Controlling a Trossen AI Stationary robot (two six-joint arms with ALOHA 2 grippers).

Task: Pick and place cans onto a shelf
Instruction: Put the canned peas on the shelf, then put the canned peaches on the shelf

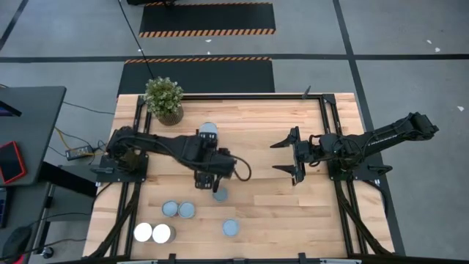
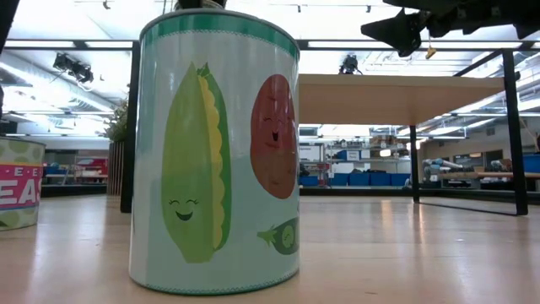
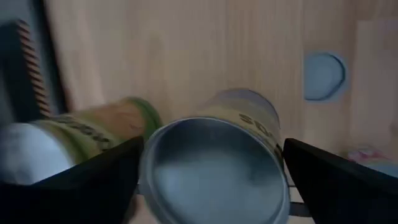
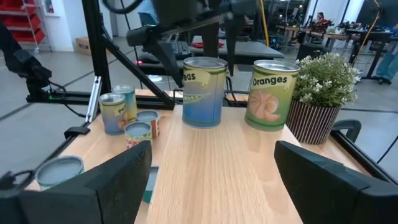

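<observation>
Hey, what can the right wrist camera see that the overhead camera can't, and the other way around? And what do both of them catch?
Only the right wrist view shows the cans' printed sides, such as the label on the Oranges can. Only the high view shows the right arm along its length and the striped floor mats. Both show the plant, the left gripper at the peas can, and the open right gripper.

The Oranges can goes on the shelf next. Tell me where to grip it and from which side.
Probably grip the Oranges can across its curved side wall at mid-height, coming level from the open table side, away from the plant. It stands upright, and the plant crowds only one side. The open right end effector faces it; the left end effector hovers over the peas can.
</observation>
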